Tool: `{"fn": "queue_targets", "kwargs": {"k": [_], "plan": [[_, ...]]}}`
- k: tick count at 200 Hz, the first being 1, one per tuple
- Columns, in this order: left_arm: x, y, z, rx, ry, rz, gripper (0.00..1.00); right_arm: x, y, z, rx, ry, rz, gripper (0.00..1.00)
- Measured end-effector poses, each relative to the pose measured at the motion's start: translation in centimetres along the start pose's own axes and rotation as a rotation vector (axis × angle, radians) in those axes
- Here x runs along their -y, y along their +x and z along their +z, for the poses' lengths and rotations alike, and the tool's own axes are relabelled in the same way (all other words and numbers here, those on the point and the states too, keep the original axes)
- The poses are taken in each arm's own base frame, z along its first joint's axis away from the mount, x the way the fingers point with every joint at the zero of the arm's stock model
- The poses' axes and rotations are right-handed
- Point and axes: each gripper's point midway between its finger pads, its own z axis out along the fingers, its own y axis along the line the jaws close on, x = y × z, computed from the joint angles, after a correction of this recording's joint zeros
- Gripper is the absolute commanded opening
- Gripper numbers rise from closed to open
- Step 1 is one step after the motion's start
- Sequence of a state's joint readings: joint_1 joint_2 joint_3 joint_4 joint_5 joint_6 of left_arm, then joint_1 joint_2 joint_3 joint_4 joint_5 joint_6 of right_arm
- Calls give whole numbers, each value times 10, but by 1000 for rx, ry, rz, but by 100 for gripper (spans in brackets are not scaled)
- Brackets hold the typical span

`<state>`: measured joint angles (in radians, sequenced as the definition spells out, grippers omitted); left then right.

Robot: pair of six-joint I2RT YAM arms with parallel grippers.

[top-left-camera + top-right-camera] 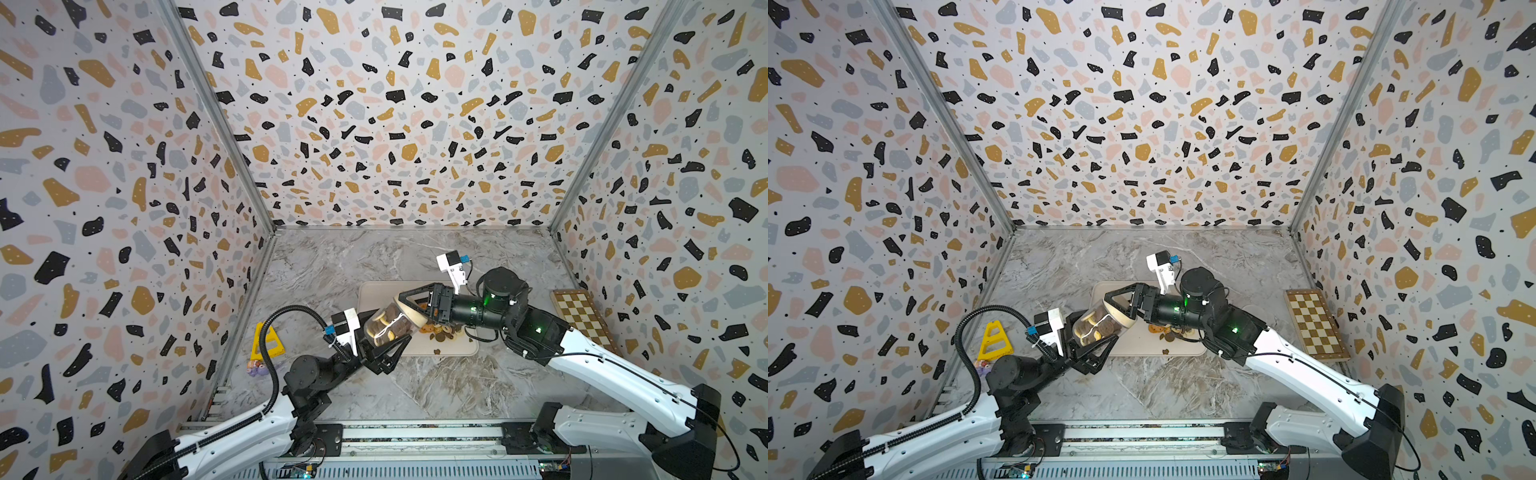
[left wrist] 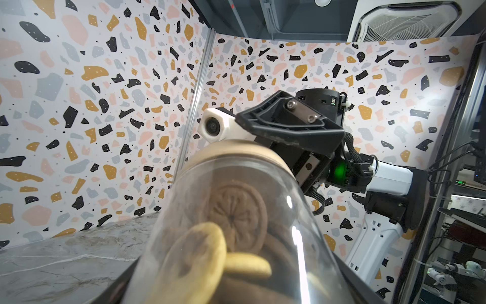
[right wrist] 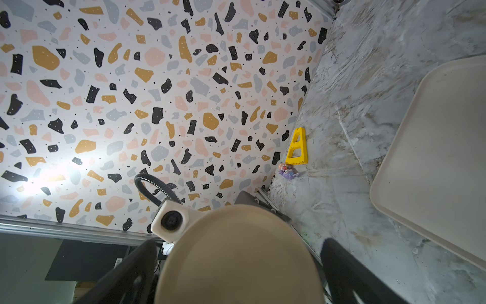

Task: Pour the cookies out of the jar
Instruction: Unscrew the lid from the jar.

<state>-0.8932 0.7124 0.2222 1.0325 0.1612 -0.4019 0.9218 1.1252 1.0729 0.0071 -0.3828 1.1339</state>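
Top views both show one jar [image 1: 386, 326], one lid [image 1: 413, 312], one tray [image 1: 415, 347].

No legible text, label, brand or number anywhere in view.

My left end effector [image 1: 388, 332] and right end effector [image 1: 414, 308]: black. Jar [image 1: 382, 326] clear, lid [image 3: 236, 252] beige. Cookies [image 1: 440, 330] brown, golden, pale yellow. Tray [image 1: 374, 295] cream. Counter [image 1: 332, 266] grey-marbled.
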Motion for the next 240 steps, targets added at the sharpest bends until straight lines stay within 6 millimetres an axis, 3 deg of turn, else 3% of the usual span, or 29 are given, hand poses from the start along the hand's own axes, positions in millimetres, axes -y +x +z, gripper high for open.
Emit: {"fn": "queue_targets", "kwargs": {"k": [98,145,172,189,203,218,240], "plan": [[-2,-1,-1,4,-12,20,0,-5,11,3,-9,18,77,97],[-2,-1,-1,5,-17,16,0,-3,12,5,-11,22,73,81],[-3,-4,0,20,-16,-48,0,-8,9,7,3,-28,-27,76],[1,-7,2,35,8,-112,0,-14,8,5,2,-86,-116,77],[5,-10,2,48,33,-173,0,-19,8,2,-8,-133,-186,91],[9,-14,2,59,58,-229,0,-24,7,-1,-19,-170,-251,99],[14,-18,0,64,78,-256,0,-32,2,-4,-14,-194,-307,99]]}}
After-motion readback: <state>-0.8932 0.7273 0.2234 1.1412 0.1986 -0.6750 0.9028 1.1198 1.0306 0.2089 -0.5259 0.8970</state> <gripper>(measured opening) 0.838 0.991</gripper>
